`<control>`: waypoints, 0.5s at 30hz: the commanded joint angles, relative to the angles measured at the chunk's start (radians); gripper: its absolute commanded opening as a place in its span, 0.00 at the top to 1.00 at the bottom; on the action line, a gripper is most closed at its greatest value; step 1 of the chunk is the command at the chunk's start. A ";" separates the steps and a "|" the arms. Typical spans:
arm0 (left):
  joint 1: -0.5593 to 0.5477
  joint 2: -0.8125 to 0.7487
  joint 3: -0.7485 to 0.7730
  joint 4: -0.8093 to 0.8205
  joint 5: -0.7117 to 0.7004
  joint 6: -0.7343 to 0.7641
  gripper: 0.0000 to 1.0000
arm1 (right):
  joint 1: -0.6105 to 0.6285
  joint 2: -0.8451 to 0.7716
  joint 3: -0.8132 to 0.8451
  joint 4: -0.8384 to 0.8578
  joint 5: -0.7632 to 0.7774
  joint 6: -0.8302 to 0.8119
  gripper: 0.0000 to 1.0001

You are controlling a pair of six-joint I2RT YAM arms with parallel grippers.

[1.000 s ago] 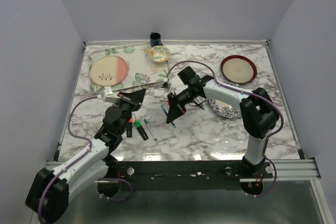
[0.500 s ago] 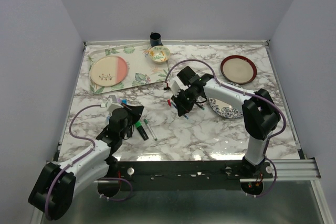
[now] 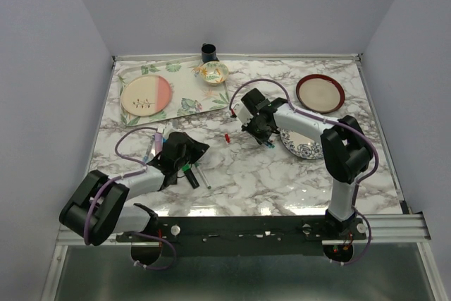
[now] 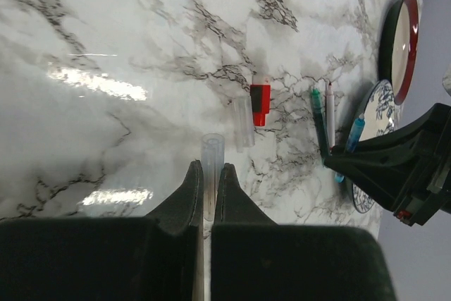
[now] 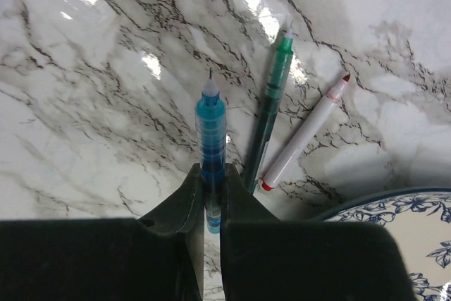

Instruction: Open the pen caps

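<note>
While the left arm lies low over the near-left part of the marble table (image 3: 275, 174), the left gripper (image 4: 209, 169) is pinched together on a clear cap (image 4: 212, 149), whose open end sticks out past the fingertips above the tabletop. Far back on the left sits a pink-and-cream plate (image 3: 146, 95), well apart from the arm. Just beside the left arm on the near side, a green cap (image 3: 184, 168) is on a black highlighter (image 3: 192, 180) that lies flat, and a thin clear pen (image 3: 202, 175) lies next to it on the right. Further right, between the two grippers, a red cap (image 4: 260, 103) lies loose on the marble with a short clear tube (image 4: 243, 122) just beside it. The right gripper (image 5: 211, 174) is clamped on a blue pen (image 5: 211, 128): its jaws press the barrel from both sides and the bare tip points away from the wrist, over the table. To the right of that pen a green pen (image 5: 271, 103) and a white pen (image 5: 306, 135) with a red tip lie flat on the marble, their near ends converging close to the gripper's finger. A blue-patterned plate (image 5: 394, 223) sits just beside those two pens, and a red-rimmed plate (image 3: 320, 93) stands further back on the right.
</note>
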 commanded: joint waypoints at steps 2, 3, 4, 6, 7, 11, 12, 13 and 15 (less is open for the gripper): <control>-0.029 0.140 0.097 -0.006 0.049 0.054 1.00 | -0.004 0.042 0.004 -0.002 0.047 -0.016 0.80; -0.032 0.156 0.118 -0.012 0.052 0.062 1.00 | -0.004 0.047 0.004 -0.002 0.047 -0.017 0.79; -0.035 0.172 0.130 -0.025 0.055 0.068 1.00 | -0.004 0.050 0.005 -0.002 0.048 -0.017 0.78; -0.042 0.217 0.167 -0.045 0.056 0.082 1.00 | -0.004 0.054 0.004 -0.002 0.057 -0.017 0.76; -0.046 0.231 0.178 -0.067 0.056 0.085 1.00 | -0.004 0.054 0.004 0.000 0.059 -0.017 0.74; -0.060 0.283 0.216 -0.114 0.044 0.091 0.96 | -0.003 0.059 0.001 0.006 0.085 -0.020 0.69; -0.063 0.289 0.227 -0.121 0.042 0.091 0.94 | -0.004 0.057 -0.001 0.006 0.091 -0.022 0.69; -0.063 0.295 0.230 -0.137 0.038 0.091 0.91 | -0.004 0.062 -0.001 0.009 0.096 -0.022 0.69; -0.068 0.302 0.235 -0.141 0.035 0.093 0.89 | -0.004 0.065 -0.001 0.009 0.111 -0.025 0.68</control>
